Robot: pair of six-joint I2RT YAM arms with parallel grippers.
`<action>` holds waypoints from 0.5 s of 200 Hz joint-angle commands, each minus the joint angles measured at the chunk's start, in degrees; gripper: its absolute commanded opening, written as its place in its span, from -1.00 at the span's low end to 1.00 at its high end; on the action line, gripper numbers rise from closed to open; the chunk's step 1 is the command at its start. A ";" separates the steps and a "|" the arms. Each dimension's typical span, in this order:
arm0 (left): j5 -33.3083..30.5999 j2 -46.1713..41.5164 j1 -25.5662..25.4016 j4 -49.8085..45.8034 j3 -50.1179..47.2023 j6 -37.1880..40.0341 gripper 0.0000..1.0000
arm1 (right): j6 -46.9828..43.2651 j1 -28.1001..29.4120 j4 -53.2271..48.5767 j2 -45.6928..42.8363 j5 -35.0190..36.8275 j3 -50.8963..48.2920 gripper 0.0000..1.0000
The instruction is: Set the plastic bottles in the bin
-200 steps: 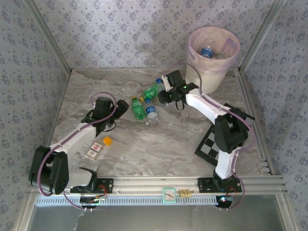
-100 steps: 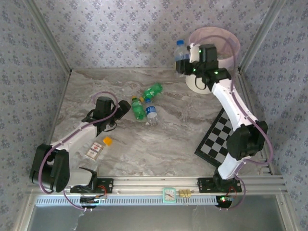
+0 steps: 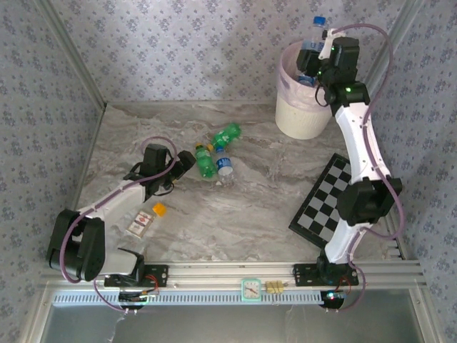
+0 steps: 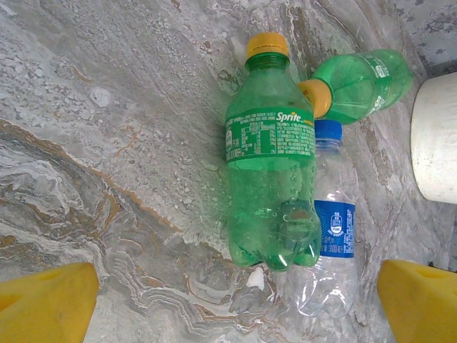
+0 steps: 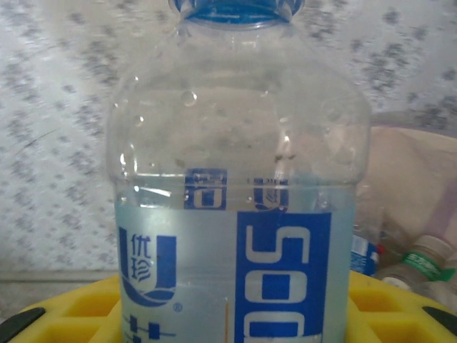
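My right gripper is shut on a clear plastic bottle with a blue cap and label, held upright above the bin, a cream wastebasket with a pink liner. In the right wrist view the held bottle stands between the yellow fingers, and more bottles lie inside the bin. My left gripper is open and empty above the table, just left of a green bottle. In the left wrist view that green bottle lies beside a clear blue-labelled bottle and a second green bottle.
A checkerboard lies at the right of the marble table. A red-and-white packet and a small orange piece sit near the left arm. Patterned walls close in the back and sides.
My right arm has carried the clear bottle up from the table beside the green bottles and over to the bin's rim. The left gripper has edged slightly toward the green bottle.
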 commanded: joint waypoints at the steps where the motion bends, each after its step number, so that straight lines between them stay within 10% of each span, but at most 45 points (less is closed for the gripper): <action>1: 0.79 -0.20 0.30 0.42 1.03 1.10 1.00 | 3.18 -1.47 -0.78 3.40 1.09 4.58 -0.01; 100: 1.38 -1.45 0.22 0.24 0.49 1.27 1.00 | 4.53 -2.55 -9.57 13.90 0.90 12.74 0.28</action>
